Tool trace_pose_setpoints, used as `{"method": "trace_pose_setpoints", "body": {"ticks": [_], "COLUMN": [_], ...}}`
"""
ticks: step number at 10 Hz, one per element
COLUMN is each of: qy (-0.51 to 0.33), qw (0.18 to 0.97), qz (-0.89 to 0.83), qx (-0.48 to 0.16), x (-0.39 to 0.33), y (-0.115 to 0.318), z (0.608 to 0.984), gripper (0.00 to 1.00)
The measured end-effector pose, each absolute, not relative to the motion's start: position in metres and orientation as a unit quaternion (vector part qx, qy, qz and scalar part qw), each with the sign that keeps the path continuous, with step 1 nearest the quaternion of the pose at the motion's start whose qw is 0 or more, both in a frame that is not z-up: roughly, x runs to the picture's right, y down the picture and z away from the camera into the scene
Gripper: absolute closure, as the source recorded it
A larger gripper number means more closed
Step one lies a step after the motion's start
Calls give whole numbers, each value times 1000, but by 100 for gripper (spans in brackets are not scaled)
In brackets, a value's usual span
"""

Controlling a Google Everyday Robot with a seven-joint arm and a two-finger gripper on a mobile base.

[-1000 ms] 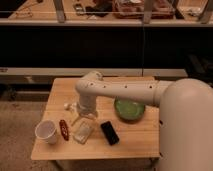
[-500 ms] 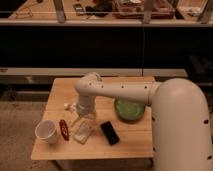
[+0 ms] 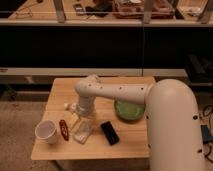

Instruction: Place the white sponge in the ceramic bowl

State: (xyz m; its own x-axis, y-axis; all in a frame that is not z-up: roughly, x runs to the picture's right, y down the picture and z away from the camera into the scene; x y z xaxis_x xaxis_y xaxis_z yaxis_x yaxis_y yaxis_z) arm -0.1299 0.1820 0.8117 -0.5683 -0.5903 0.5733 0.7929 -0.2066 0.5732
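From the one camera view I take the ceramic bowl as my mark: it sits on the right part of the wooden table, green inside, its right edge hidden behind the arm's big white body. The arm reaches left past the bowl's far rim. The gripper points down left of the bowl; it is open. The white sponge lies flat left of the bowl, just in front of the gripper. A black slab lies between sponge and bowl, nearer me. Farther left are a red object and a white cup. A white piece beside the gripper is hard to make out.
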Motion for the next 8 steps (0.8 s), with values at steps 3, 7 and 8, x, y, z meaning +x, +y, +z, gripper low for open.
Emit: {"method": "trace_pose_setpoints", "body": {"ticks": [3,7,8], "qy": [-442,-444,-443], "qw": [445,436,433], "qz": [-770,-774,-775], "qx": [-117,-118,-123], "x": [-127,-128,-125], "y": [188,194,196], "z": [825,830,829], "gripper": [20,49,57]}}
